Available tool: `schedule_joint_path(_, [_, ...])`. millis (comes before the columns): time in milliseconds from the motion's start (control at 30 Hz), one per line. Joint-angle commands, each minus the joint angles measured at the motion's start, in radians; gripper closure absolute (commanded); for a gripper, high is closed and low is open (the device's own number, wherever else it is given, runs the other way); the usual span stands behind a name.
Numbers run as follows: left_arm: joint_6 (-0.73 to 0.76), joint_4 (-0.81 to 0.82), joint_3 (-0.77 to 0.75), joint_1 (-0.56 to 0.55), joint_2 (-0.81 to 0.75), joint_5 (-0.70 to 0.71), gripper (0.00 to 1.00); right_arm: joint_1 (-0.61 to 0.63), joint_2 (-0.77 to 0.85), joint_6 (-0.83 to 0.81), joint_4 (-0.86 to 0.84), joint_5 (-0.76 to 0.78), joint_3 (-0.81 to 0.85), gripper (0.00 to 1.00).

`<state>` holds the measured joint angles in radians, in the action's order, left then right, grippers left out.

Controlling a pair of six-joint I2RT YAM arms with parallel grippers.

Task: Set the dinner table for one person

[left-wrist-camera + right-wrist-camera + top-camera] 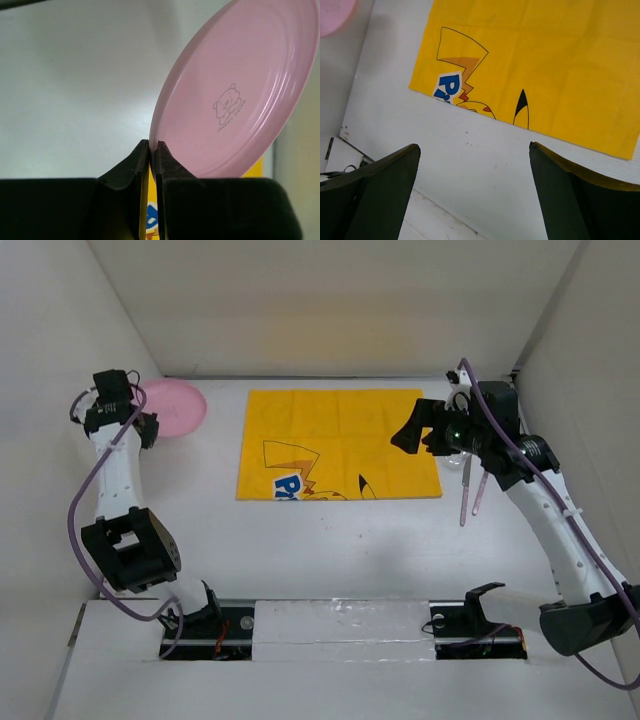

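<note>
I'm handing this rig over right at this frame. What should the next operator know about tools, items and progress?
Left tool: shut on the rim of the round pink plastic plate, at the far left of the large white tabletop.
Right tool: open, empty, over the right edge of the yellow cartoon-print cloth placemat.
Two slim translucent pink utensils lie on the tabletop just right of the placemat.
Done: placemat laid flat. Left: plate onto placemat, likely then utensils arranged.

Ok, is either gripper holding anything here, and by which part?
The left gripper is shut on the pink plate, pinching it at its rim, with the plate tilted. The right gripper is open and holds nothing.
</note>
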<state>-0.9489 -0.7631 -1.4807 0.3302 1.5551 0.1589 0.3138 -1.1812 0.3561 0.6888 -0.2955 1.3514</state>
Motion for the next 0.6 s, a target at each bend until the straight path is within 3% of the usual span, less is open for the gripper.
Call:
schedule_joint_path(0, [0.024, 0.066, -0.105, -0.017, 0.023, -0.129, 1.0, -0.002, 0.0, -0.019, 0.012, 0.015, 0.071, 0.05])
schedule_joint_path(133, [0.079, 0.165, -0.176, -0.123, 0.12, -0.32, 1.0, -0.021, -0.009, -0.008, 0.021, 0.006, 0.094, 0.05])
schedule_joint_path(233, [0.148, 0.119, -0.434, -0.316, 0.296, -0.36, 1.0, -0.041, -0.029, -0.008, 0.056, 0.019, 0.126, 0.05])
schedule_joint_path(267, [0.148, 0.095, -0.435, -0.365, 0.344, -0.36, 1.0, -0.041, -0.029, -0.008, 0.066, 0.035, 0.138, 0.05])
schedule_joint_path(333, [0.159, 0.055, -0.581, -0.477, 0.454, -0.38, 1.0, -0.067, -0.029, -0.008, 0.086, 0.045, 0.179, 0.05])
schedule_joint_path(433, [0.147, 0.157, -0.602, -0.565, 0.509, -0.459, 1.0, -0.076, -0.017, -0.008, 0.104, 0.067, 0.209, 0.05])
schedule_joint_path(567, [0.136, 0.169, -0.648, -0.677, 0.626, -0.487, 1.0, -0.085, 0.002, -0.008, 0.104, 0.067, 0.184, 0.05])
